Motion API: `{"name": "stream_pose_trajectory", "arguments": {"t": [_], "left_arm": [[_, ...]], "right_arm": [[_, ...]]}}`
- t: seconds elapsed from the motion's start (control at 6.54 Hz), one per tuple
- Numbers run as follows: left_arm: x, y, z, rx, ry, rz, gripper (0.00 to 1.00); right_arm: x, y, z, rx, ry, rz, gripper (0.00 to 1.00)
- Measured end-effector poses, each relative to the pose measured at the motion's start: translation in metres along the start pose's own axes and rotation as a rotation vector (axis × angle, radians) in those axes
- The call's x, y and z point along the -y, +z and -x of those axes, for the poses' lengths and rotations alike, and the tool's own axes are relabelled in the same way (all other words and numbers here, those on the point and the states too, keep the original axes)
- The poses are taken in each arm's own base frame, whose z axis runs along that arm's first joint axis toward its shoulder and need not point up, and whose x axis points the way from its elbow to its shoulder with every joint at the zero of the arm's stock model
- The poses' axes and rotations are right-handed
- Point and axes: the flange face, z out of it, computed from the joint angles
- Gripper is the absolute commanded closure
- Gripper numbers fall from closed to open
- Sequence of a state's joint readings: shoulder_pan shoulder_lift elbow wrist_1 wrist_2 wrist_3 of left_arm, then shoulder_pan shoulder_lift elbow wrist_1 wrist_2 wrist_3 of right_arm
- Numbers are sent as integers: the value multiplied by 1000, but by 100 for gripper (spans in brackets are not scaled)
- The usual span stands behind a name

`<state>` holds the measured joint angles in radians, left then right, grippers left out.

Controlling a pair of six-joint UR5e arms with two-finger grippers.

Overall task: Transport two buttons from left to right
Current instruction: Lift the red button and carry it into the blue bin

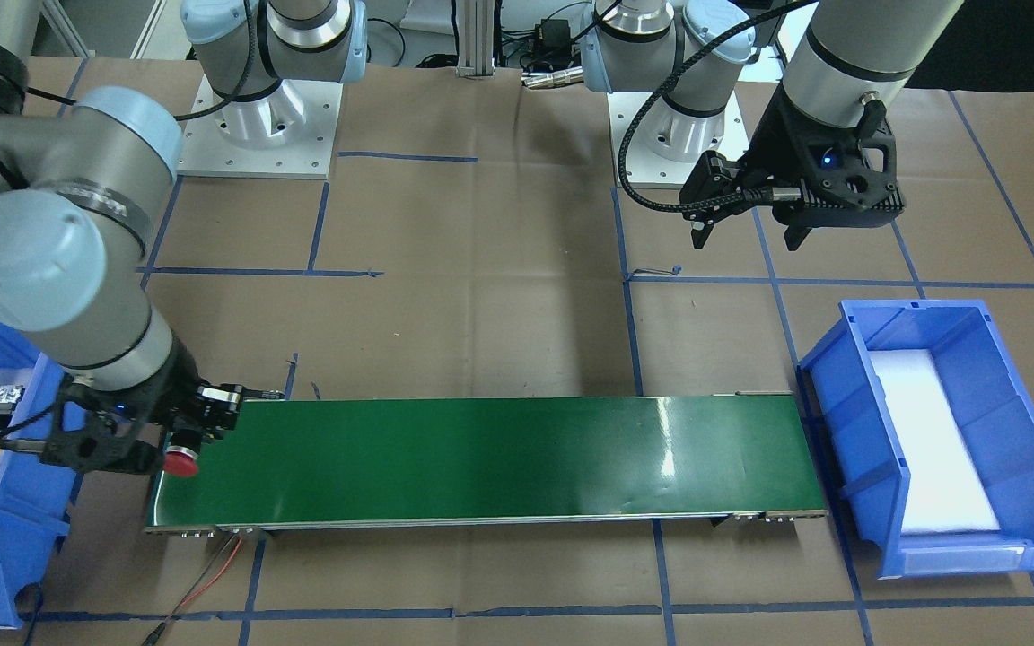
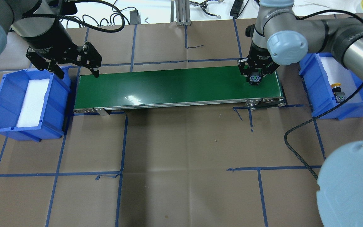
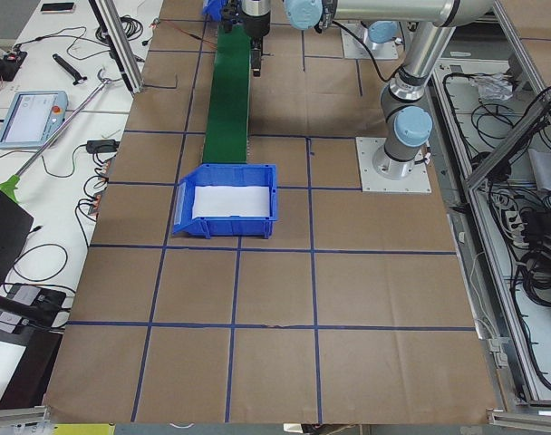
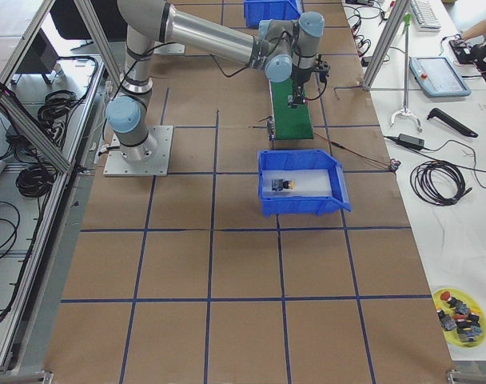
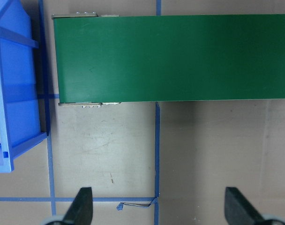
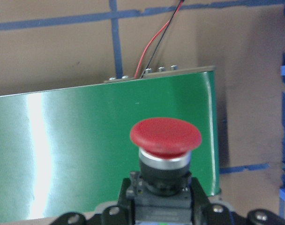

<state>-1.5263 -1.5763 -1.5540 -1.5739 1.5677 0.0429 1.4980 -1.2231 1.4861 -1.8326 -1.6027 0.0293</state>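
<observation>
The yellow-capped button (image 2: pixel 338 90) lies inside the right blue bin (image 2: pixel 342 111), apart from both grippers. Just beyond it, over the right end of the green conveyor belt (image 2: pixel 175 86), the right gripper (image 2: pixel 255 81) has its jaws closed on the black body of the red-capped button (image 6: pixel 165 136), whose cap protrudes past them. Far left, the left gripper (image 2: pixel 78 74) hangs above the table (image 2: pixel 181 151), jaws spread wide and empty.

brown paper-covered table (image 2: pixel 181 189) with blue tape grid (image 2: pixel 55 174), cable-strewn white benches (image 4: pixel 467 240) alongside
</observation>
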Motion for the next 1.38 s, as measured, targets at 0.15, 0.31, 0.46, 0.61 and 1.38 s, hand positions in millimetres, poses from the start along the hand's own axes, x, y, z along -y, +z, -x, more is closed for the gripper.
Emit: {"name": "stream_pose_trajectory", "arguments": {"t": [0.15,0.31,0.46,0.61,1.38], "left_arm": [[0,0,0,0,0,0,0],[0,0,0,0,0,0,0],[0,0,0,0,0,0,0],[0,0,0,0,0,0,0],[0,0,0,0,0,-1,0]], "right_arm": [[8,-26,-60,7,18,31,94],[17,-33,-132,19,-1,62,94],[23,-27,-198,30,-48,74,94],[29,-16,-243,38,-79,82,94],[78,69,-283,38,-117,68,94]]}}
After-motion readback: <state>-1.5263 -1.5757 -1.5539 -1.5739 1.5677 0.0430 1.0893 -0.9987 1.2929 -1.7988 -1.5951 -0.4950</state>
